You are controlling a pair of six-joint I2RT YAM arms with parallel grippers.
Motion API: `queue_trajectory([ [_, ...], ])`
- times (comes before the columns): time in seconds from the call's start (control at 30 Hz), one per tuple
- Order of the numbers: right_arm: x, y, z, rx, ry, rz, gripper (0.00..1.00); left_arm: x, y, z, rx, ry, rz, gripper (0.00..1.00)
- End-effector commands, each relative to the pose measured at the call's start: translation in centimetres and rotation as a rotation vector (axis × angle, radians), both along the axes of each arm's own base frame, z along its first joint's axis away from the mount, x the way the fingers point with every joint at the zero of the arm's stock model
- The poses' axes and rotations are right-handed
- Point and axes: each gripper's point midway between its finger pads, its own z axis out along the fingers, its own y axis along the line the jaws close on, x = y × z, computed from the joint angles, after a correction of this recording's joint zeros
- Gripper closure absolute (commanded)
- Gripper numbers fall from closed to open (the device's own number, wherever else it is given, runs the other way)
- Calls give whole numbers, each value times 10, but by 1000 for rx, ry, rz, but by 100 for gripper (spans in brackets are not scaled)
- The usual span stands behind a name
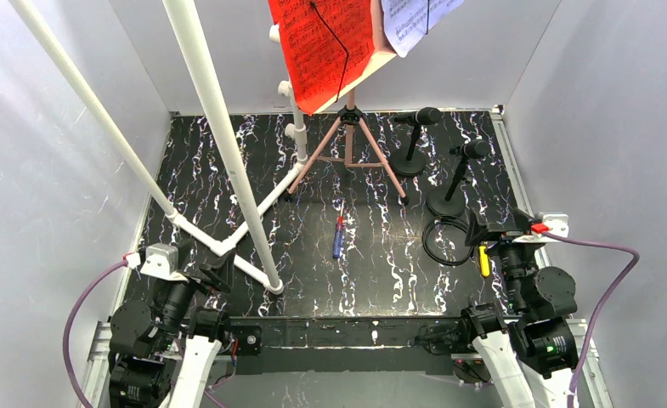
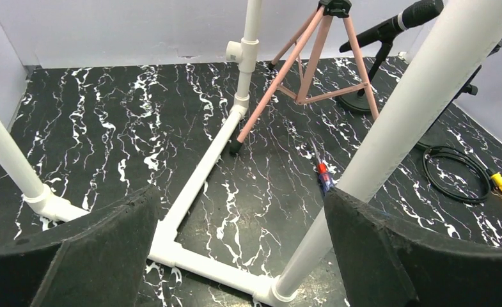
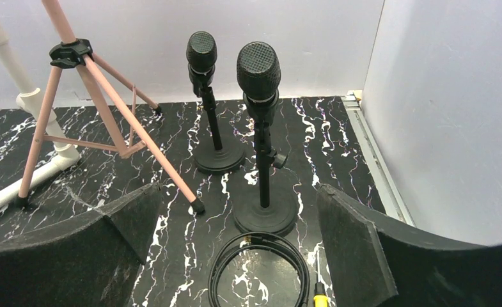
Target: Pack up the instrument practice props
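Nothing is packed yet: the music stand [image 1: 349,144] stands at the back of the bench [image 1: 194,161], its red sheet [image 1: 317,47] and white sheet [image 1: 415,21] propped up for reading. The nearer microphone [image 3: 259,70] and farther microphone [image 3: 201,51] stand upright just right of its legs. My arms crouch low at the near edge, left fingers [image 2: 101,246] and right fingers [image 3: 369,249] spread wide and empty, the right ones facing the nearer microphone.

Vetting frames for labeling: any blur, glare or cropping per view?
Top external: evenly lit, sharp, red sheet cropped at the top edge. Left wrist: white pipe close to the lens hides part of the scene. Right wrist: nearer microphone sharp.
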Motion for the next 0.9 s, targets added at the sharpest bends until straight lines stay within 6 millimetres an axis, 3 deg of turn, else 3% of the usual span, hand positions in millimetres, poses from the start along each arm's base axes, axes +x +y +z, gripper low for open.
queue_trajectory([
  [0.0, -3, -3, 19, 23, -56, -13, 1, -38, -4, 20, -21, -206, -60, 2],
  [0.2, -1, -3, 18, 21, -54, -14, 1, -59, -36, 20, 75, -215, -275, 2],
  [0.5, -1, -4, 18, 26, -60, -21, 1, -65, -59, 21, 75, -186, -423, 2],
  [0.7, 0, -5, 17, 30, -65, -29, 1, -57, -69, 33, 36, -173, -476, 2],
  [0.87, 0, -4, 17, 30, -64, -24, 1, -26, -64, 40, -22, -115, -399, 2],
])
